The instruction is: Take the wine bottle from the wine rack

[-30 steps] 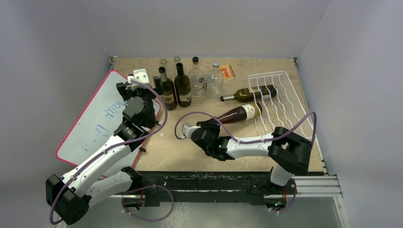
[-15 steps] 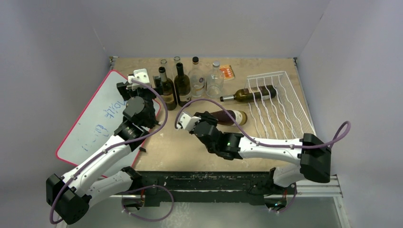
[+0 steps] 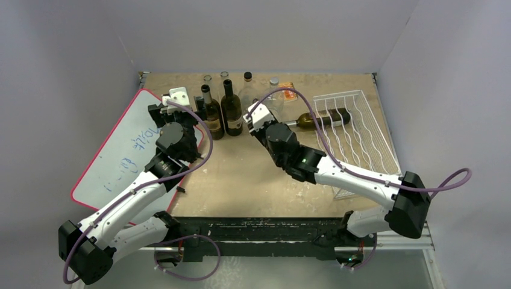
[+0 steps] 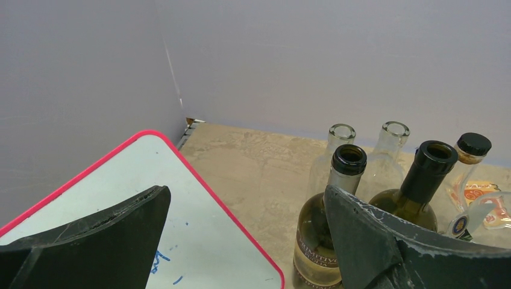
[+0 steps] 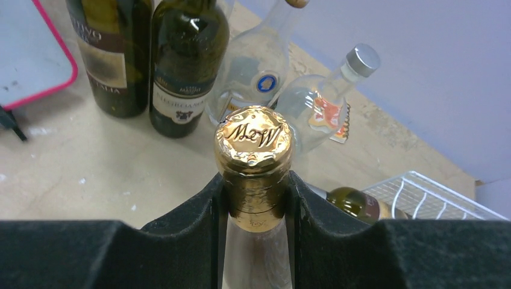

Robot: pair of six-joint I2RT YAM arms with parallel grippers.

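Observation:
My right gripper (image 5: pixel 254 188) is shut on the neck of a wine bottle with a gold foil cap (image 5: pixel 254 135); its fingers (image 5: pixel 202 208) press both sides of the neck. In the top view this gripper (image 3: pixel 265 123) is by the standing bottles, left of the white wire wine rack (image 3: pixel 361 129), and the held bottle is hidden under the wrist. A second dark wine bottle (image 3: pixel 316 118) lies on the rack's far end, neck pointing left; it also shows in the right wrist view (image 5: pixel 355 201). My left gripper (image 4: pixel 247 223) is open and empty over the whiteboard's edge.
Two dark bottles (image 3: pixel 212 117) (image 3: pixel 232 111) and four clear ones (image 5: pixel 250 66) (image 5: pixel 319 102) stand in a group at the back. A red-edged whiteboard (image 3: pixel 123 153) lies at the left. An orange card (image 3: pixel 290 90) lies at the back.
My right gripper pulled the gold-capped bottle left off the rack, then carried it toward the back beside the standing bottles. The left arm has not moved.

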